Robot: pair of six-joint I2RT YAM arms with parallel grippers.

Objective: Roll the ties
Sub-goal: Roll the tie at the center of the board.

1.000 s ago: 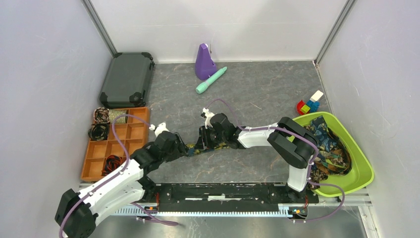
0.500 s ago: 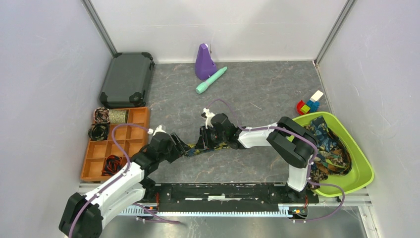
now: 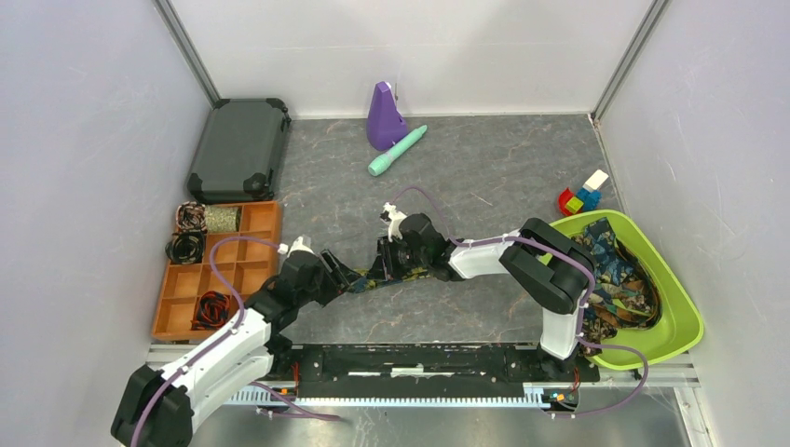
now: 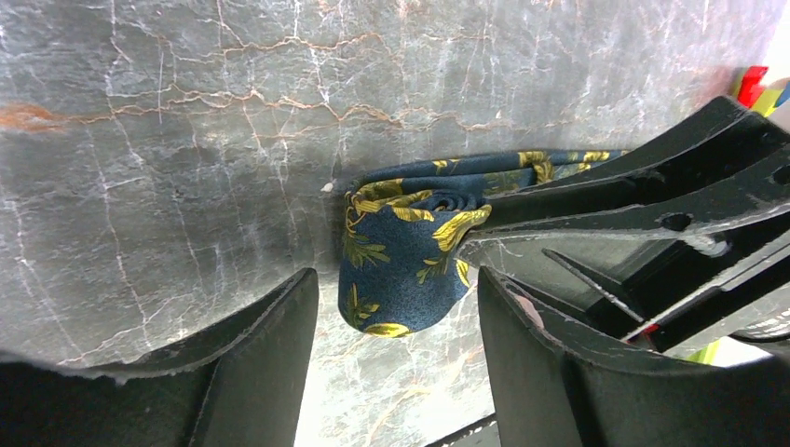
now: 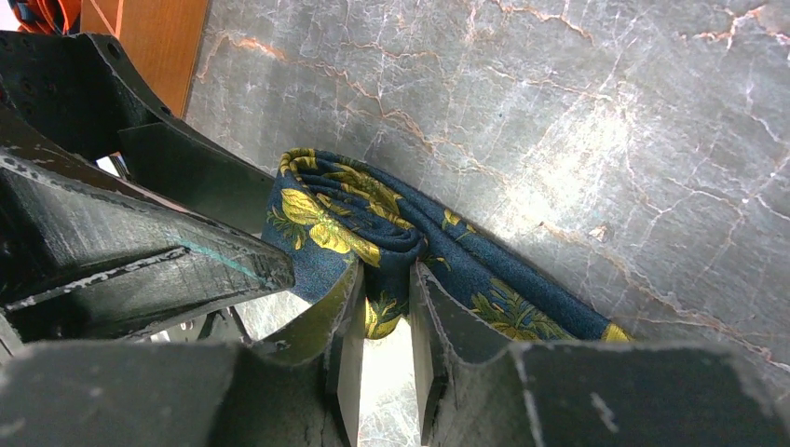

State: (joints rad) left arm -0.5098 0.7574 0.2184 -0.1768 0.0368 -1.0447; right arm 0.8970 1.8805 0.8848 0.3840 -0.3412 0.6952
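Grey marbled table was viewed from above. Loose patterned fabric ties were heaped in a lime-green plastic tub at the right edge. 1 navy fabric tie with yellow floral print was laid mid-table, its end folded over. The fold was pinched by the closed right gripper. The left gripper was spread wide on either side of the fold.

My two arms are bolted to a black rail. The left arm, over the rail's left end, and the right arm, over its right end, have white shells, bulky black joints and a looping purple cable each. My left gripper and right gripper have thick, matte black, scuffed fingers.
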